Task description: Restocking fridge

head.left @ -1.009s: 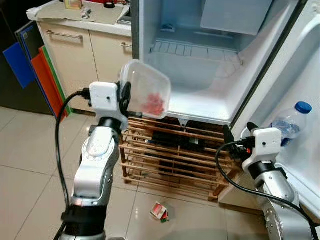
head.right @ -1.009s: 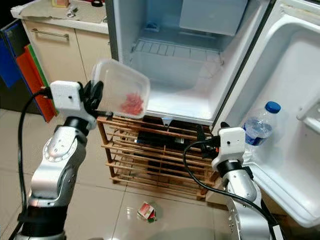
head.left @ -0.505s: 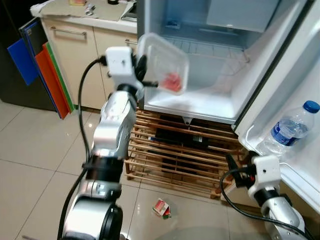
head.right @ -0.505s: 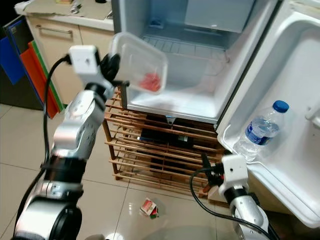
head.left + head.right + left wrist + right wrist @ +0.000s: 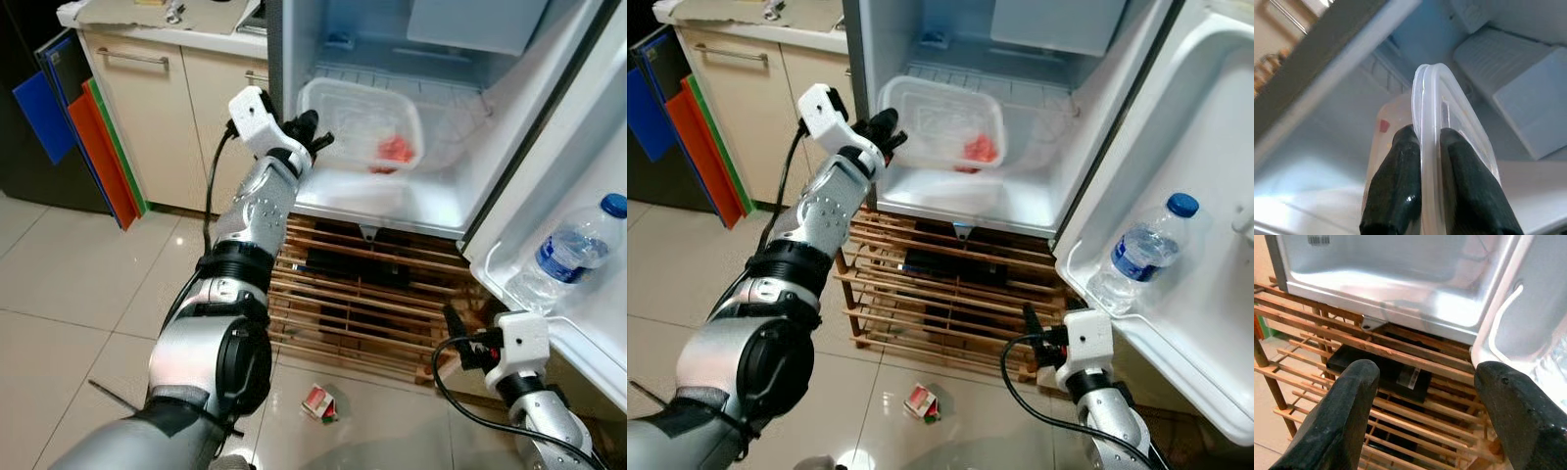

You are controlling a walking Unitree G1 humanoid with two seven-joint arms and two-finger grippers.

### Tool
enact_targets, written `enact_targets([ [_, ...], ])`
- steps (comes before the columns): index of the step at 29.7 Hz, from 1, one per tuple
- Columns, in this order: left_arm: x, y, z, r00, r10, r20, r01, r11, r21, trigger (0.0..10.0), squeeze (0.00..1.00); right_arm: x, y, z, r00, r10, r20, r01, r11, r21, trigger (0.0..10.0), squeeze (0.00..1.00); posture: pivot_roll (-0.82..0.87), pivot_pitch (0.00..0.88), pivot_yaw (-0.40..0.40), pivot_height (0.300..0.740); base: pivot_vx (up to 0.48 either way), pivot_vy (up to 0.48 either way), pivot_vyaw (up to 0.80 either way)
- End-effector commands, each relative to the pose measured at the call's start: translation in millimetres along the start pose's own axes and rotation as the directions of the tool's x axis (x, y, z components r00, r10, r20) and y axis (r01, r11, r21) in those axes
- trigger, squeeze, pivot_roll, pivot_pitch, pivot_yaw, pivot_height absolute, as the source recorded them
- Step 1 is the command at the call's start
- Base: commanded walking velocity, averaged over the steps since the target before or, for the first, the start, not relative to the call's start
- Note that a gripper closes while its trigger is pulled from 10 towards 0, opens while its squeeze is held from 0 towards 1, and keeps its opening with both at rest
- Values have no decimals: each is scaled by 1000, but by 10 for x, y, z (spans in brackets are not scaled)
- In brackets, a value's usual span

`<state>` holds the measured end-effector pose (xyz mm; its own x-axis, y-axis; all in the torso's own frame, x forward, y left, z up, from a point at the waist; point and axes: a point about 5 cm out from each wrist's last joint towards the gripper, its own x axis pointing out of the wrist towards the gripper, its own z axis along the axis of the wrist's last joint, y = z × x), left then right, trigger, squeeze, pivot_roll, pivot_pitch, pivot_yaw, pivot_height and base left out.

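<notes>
The clear plastic container (image 5: 361,138) with red pieces of food in one end lies inside the open fridge (image 5: 431,201), above its white floor and toward the left wall, long axis running side to side across the compartment, its near-left rim in my grasp. My left gripper (image 5: 312,145) pinches that rim, both black fingers (image 5: 1400,181) closed tight on the thin double edge of lid and tub. My left arm is stretched up and forward from the shoulder, forearm rising to the fridge's left front edge, wrist bent inward. My right gripper (image 5: 1425,406) hangs low by the wooden rack (image 5: 362,313) under the fridge, its fingers spread wide and holding nothing. A water bottle (image 5: 573,255) stands in the door shelf to my right. A small carton (image 5: 319,402) lies on the tiled floor before the rack.
</notes>
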<state>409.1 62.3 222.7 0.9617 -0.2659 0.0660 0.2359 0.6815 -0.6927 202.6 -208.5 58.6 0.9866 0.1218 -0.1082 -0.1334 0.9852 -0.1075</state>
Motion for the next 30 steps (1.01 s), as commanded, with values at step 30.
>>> enact_targets([
  [30,40,120,38,996,92,14,-93,983,155,10000,0,-190,185,443,999,28,37,-28,999,17,10000,24,-110,116,-37,740,200,151,0],
])
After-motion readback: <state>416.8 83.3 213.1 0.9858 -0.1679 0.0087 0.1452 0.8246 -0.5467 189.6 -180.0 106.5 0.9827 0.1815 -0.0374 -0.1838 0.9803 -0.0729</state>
